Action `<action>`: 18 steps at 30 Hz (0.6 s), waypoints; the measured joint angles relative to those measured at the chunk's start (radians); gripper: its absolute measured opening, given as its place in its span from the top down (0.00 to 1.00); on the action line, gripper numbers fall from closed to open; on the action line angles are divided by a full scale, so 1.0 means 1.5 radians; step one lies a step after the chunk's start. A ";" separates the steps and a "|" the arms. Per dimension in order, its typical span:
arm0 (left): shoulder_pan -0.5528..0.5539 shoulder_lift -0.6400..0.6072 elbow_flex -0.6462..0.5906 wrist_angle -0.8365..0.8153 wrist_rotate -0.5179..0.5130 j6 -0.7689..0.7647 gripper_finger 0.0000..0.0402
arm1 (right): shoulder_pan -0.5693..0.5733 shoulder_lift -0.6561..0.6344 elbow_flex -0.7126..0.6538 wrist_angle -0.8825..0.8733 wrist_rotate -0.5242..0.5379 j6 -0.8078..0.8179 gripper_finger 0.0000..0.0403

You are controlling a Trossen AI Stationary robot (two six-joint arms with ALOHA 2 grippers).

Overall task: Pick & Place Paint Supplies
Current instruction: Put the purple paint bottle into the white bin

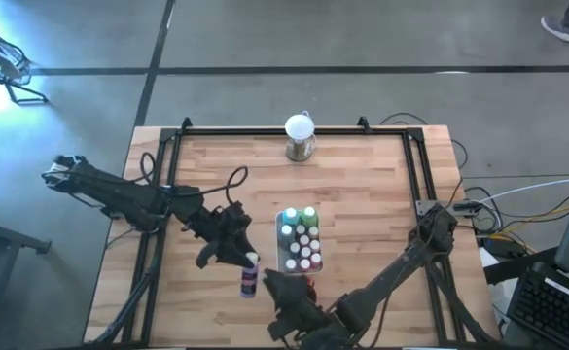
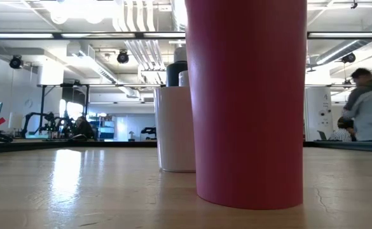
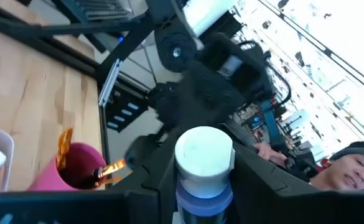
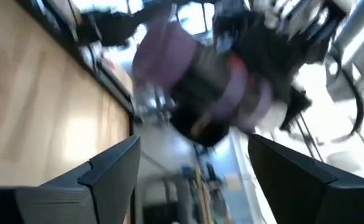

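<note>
My left gripper [image 1: 239,257] is shut on a purple paint bottle [image 1: 250,280] with a white cap [image 3: 203,154], held above the table's near middle. My right gripper [image 1: 274,288] stands just to the right of the bottle, open and with nothing between its fingers [image 4: 194,180]. The white tray [image 1: 282,255] holds several white-capped bottles [image 1: 304,243] standing on their bases. A dark red cup [image 3: 76,167] with orange-tipped brushes [image 3: 110,169] stands near the tray, mostly hidden under my right arm in the high view. My left gripper pinches the purple bottle's body [image 3: 203,200], just below the white cap, between its two fingers [image 3: 256,182]. The fingers come at it roughly level from the table's left. The bottle is lifted clear of the table and tilted, cap toward the far side.
A white globe on a metal base [image 1: 300,136] stands at the table's far edge. Black rails [image 1: 415,170] frame the tabletop. In the low view the red cup [image 2: 246,102] and the tray [image 2: 176,130] fill the middle. A person [image 2: 367,105] is in the room behind.
</note>
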 joint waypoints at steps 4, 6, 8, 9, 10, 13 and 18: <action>0.000 -0.012 0.000 -0.001 -0.011 0.033 0.69 | 0.000 -0.004 0.000 -0.084 0.103 0.077 0.26; 0.000 -0.020 0.000 -0.001 -0.023 0.054 0.70 | 0.001 -0.013 0.000 -0.134 0.122 0.133 0.26; -0.001 -0.028 0.000 0.000 -0.035 0.085 0.70 | 0.004 -0.031 0.000 -0.195 0.122 0.228 0.27; -0.001 -0.030 0.000 0.000 -0.040 0.102 0.70 | 0.004 -0.042 0.000 -0.225 0.122 0.275 0.27; -0.003 -0.032 0.000 0.000 -0.046 0.117 0.70 | 0.005 -0.054 0.000 -0.262 0.123 0.326 0.28; -0.011 -0.035 0.000 0.000 -0.064 0.168 0.70 | 0.004 -0.096 0.000 -0.394 0.096 0.516 0.31; -0.026 -0.036 -0.001 0.000 -0.114 0.255 0.69 | -0.010 -0.182 -0.005 -0.653 -0.124 0.893 0.35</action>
